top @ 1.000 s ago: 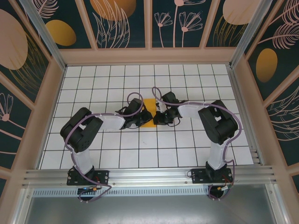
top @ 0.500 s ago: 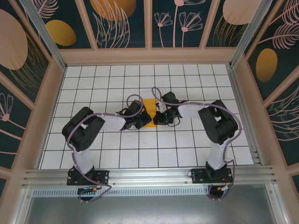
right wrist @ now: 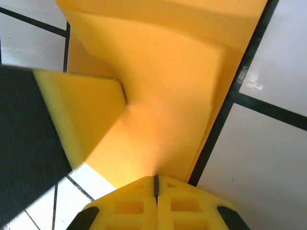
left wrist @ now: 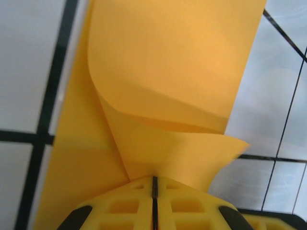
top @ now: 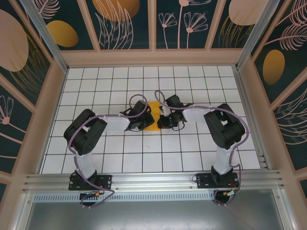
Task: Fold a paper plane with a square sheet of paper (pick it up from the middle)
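Since the earlier frame, the left arm has swung its wrist a little further from its base and in over the paper, and its cable loop sits slightly higher; the right arm has hardly shifted.

We see the left gripper and the right gripper facing each other, close together, over the square sheet of paper. The sheet lies as a narrow orange strip near the middle of the white grid table.

In the left wrist view, the left gripper has its jaws pressed together. A curled flap of the square sheet of paper rises off the table and runs into their seam, so we judge it pinched there. In the right wrist view, the right gripper is closed just as tightly. The paper ridges up toward its tips, and we judge that it holds the paper too. One of the left gripper's fingers sits just beside that ridge.

- **Tearing:** both arms grip one thin sheet, so any pull apart could tear it or drag it out of one pinch.
- **Crooked crease:** the lifted flap is bowed rather than flat. If we press it down unevenly, the crease may land askew and spoil the plane's symmetry.
- **Collision:** the fingers are near each other, so a small inward move could knock them together and crumple the fold
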`<state>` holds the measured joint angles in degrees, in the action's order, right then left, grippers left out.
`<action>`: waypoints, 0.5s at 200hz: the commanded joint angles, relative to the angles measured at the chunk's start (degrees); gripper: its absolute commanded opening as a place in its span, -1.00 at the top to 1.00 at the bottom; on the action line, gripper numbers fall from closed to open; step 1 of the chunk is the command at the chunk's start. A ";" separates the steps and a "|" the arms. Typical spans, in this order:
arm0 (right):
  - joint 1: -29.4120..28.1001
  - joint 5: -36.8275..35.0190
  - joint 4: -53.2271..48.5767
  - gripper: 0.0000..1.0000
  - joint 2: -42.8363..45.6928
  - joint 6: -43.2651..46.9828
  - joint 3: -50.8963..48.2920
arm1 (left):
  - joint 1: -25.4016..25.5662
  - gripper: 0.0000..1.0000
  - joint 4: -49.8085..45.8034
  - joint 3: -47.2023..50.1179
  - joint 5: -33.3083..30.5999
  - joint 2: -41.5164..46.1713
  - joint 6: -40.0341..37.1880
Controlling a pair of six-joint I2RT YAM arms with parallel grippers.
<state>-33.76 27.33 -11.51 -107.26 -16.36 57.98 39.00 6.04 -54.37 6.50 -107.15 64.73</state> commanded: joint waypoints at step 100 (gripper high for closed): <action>0.31 -11.24 -8.10 0.96 -4.29 1.37 -4.79 | -5.11 0.80 -5.77 -5.84 -4.36 -3.79 -5.38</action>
<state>-33.87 27.00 -10.90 -107.02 -16.38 57.56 35.64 2.81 -59.09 5.41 -109.75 61.41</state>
